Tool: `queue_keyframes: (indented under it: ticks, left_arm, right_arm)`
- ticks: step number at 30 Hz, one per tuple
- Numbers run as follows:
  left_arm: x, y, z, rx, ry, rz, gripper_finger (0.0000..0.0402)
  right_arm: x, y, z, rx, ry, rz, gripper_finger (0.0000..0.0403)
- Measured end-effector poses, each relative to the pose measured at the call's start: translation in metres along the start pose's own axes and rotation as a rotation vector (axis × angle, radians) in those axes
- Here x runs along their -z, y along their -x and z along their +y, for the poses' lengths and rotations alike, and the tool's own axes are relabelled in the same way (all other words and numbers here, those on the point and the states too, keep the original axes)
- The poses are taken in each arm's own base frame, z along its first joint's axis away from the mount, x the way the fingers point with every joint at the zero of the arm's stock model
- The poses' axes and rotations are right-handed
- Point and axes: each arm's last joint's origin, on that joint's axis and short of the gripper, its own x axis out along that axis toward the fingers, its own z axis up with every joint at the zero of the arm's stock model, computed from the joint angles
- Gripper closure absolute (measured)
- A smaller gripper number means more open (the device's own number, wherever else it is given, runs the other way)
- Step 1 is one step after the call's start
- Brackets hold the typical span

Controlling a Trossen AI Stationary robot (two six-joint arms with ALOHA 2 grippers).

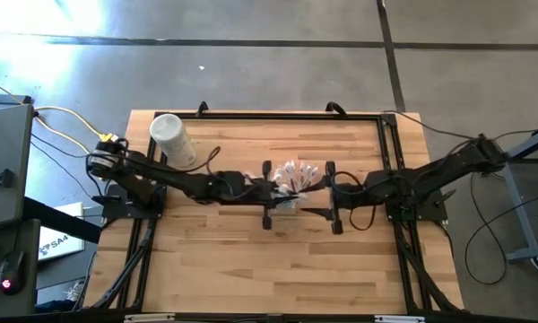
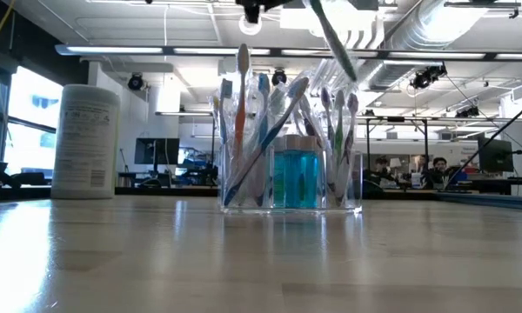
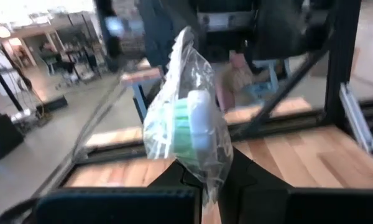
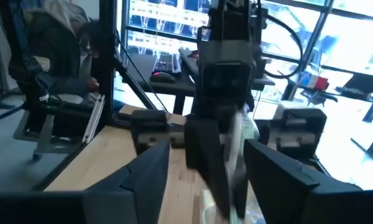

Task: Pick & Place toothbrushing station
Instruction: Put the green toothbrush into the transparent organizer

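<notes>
The toothbrushing station is a clear boxy holder standing on its base on the wooden table. Several toothbrushes stand upright in it, beside a blue insert. It also shows at the table's middle in the high view. My left gripper is just left of it, shut on a green-and-white toothbrush in clear wrapping. My right gripper is just right of the station, open and empty. My left gripper pinches the wrapped toothbrush between its two fingers at one end of the wrapping. The rest of the brush sticks out past the fingertips. In the low view the brush hangs tilted above the station, lifted clear of the table.
A tall white cylindrical tub stands at the table's far left corner and also shows in the low view. A black frame runs round the table edges. People sit at desks in the room behind.
</notes>
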Motion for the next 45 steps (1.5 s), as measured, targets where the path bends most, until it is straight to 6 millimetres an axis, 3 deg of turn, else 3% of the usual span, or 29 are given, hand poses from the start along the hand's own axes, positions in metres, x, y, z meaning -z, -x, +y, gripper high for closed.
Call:
queue_keyframes:
  ticks: [8, 15, 27, 33, 42, 45]
  left_arm:
    - [-0.002, -0.026, -0.006, 0.021, -0.031, 0.098, 0.0394]
    - [-0.005, -0.038, -0.008, 0.042, -0.036, 0.091, 0.0394]
    - [-0.008, -0.040, -0.008, 0.040, -0.035, 0.084, 0.0394]
    - [-0.006, -0.039, -0.008, 0.041, -0.041, 0.100, 0.0394]
    - [-0.005, -0.039, -0.008, 0.031, -0.053, 0.110, 0.0387]
    - [-0.005, -0.039, -0.008, 0.034, -0.096, 0.110, 0.0361]
  right_arm:
    - [0.007, -0.014, 0.000, 0.142, 0.049, 0.011, 0.0171]
    - [0.008, -0.014, 0.003, 0.074, 0.041, 0.006, 0.0168]
    - [0.015, -0.019, 0.003, 0.072, 0.032, 0.044, 0.0175]
    - [0.020, -0.024, 0.001, 0.084, 0.041, 0.059, 0.0228]
    - [0.020, -0.023, 0.001, 0.084, 0.093, 0.068, 0.0381]
    - [0.021, -0.024, 0.002, 0.070, 0.113, 0.076, 0.0384]
